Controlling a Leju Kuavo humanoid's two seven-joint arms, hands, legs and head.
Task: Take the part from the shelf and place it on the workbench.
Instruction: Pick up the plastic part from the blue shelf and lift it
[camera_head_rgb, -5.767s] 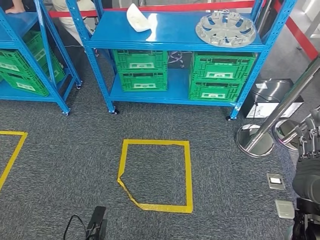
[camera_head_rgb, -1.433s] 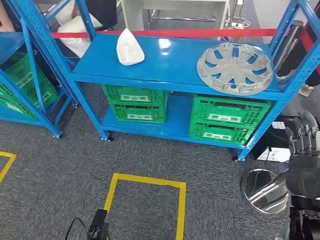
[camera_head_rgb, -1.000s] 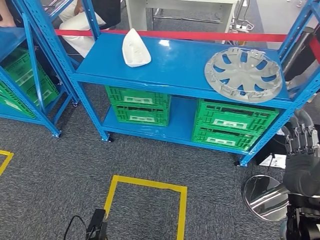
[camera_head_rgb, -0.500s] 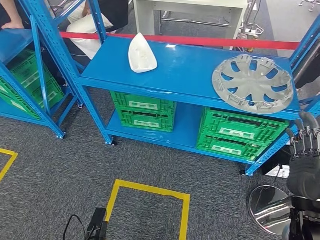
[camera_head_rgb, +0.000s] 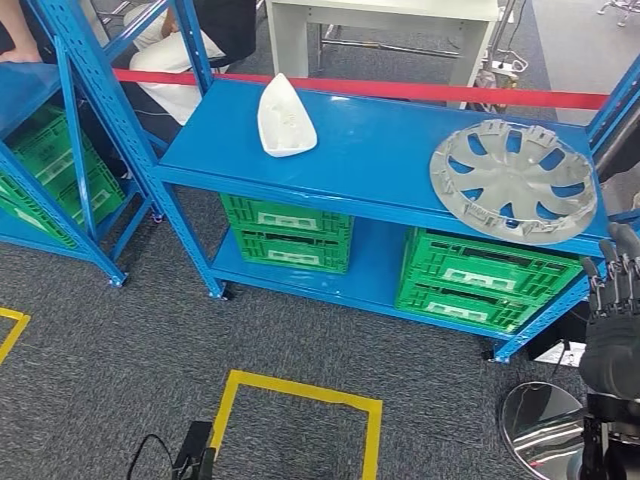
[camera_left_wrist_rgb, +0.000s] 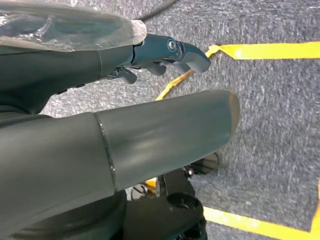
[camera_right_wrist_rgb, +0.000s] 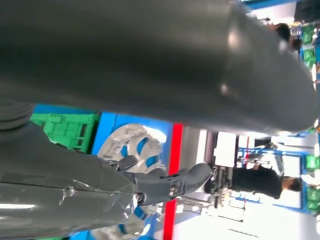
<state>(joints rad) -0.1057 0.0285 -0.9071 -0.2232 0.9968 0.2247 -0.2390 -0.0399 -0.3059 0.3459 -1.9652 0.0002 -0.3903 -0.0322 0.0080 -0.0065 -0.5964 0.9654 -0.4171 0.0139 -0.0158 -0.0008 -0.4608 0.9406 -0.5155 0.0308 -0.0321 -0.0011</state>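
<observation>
Left hand: you see it in the left wrist view, hanging over grey carpet with yellow floor tape beneath it; the thumb and darker fingers extend loosely apart and hold nothing.

Right hand: at the right edge of your head view, raised, dark fingers pointing up and slightly separated, holding nothing. It sits in front of the shelf's right end, below the level of the wheel cover, not touching it.

Yellow tape square: on the carpet directly ahead of you, short of the shelf.

Green crates: two stacks on the lower deck of the blue shelf, one left, one right.

Wheel cover: the silver spoked part lies flat on the upper deck at its right end, close to the front edge. The right wrist view shows it just beyond the fingers.

White part: a pale shell-shaped piece on the same deck, left of centre, well apart from the wheel cover.

Red tape barrier: runs behind the shelf.

White table: beyond the barrier.
</observation>
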